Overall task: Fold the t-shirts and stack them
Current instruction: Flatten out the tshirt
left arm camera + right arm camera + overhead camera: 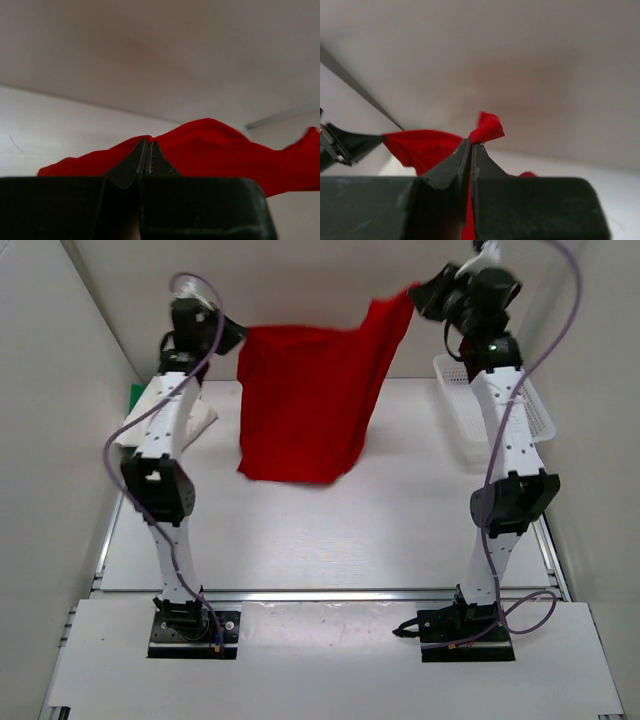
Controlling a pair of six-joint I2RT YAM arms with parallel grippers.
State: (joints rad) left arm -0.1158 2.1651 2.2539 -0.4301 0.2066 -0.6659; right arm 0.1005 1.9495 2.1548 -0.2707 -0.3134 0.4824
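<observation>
Overhead view. At the near edge, the white left arm (160, 480) stands at 7 o'clock and the white right arm (512, 498) at 5 o'clock. Both reach away over a white table (330, 540).

Past the middle of the table, a bright red cloth t-shirt (305, 405) hangs in the air, stretched between the two pincers. Its lower hem is close to the tabletop; whether it touches cannot be told.

The left gripper (238, 338), at 11 o'clock, is clamped fully closed on the shirt's left top corner. The right gripper (418, 295), at 1 o'clock, is clamped fully closed on the right top corner.

At 10 o'clock, behind the left arm, an off-white cloth shirt (197, 422) lies on the table. A sliver of a bright green cloth shirt (136, 395) shows beside it, near the wall. At 2 o'clock, a white plastic mesh basket (535, 420) sits behind the right arm.

Left wrist view: the dark fingers meet tip to tip, with red fabric draping away beyond them. Right wrist view: the fingers are pressed together, and a small tuft of red cloth pokes out past their tips.
</observation>
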